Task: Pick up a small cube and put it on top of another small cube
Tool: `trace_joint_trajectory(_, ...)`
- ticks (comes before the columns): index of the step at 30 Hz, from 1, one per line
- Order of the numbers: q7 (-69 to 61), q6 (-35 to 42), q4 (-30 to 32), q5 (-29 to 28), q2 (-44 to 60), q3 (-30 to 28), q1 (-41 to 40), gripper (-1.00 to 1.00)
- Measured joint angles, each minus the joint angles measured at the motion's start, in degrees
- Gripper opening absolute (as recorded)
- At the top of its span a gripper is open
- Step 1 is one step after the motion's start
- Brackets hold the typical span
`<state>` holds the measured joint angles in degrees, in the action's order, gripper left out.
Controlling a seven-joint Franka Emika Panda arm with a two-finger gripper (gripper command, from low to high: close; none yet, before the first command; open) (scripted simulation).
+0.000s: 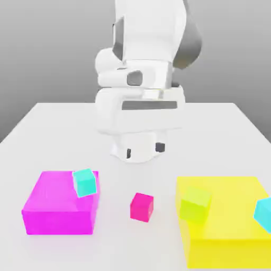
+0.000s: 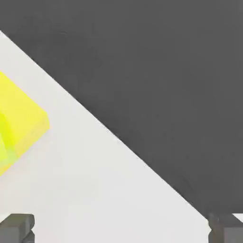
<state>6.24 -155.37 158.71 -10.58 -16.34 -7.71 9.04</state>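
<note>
Starting approach phase, we judge: nothing grasped yet. Nearest us in exterior view, small crimson-pink cube (image 1: 142, 206) sits on white table (image 1: 222, 127) between large magenta block (image 1: 55, 209) and large yellow block (image 1: 227, 233), touching neither. Cyan cube (image 1: 84, 182) rests tilted on magenta block; lime cube (image 1: 194, 204) on yellow block. Farther back, our gripper (image 2: 121, 228) spread wide, empty. Next move calls for travelling over pink cube, then descending.
</note>
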Motion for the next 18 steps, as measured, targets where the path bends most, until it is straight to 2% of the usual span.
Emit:
trace_joint_trajectory(5, -12.75, -5.97, 6.62, 1.61, 6.83, -3.25, 2.89, 0.00)
trace_joint_trajectory(8, -21.90, -9.54, 10.40, 5.18, 10.78, -4.47, 4.84, 0.00)
trace_joint_trajectory(13, -26.49, -14.16, 10.25, 9.71, 16.57, -4.23, 6.32, 0.00)
trace_joint_trajectory(18, -31.14, -18.88, 9.07, 16.53, 22.43, -0.56, 4.61, 0.00)
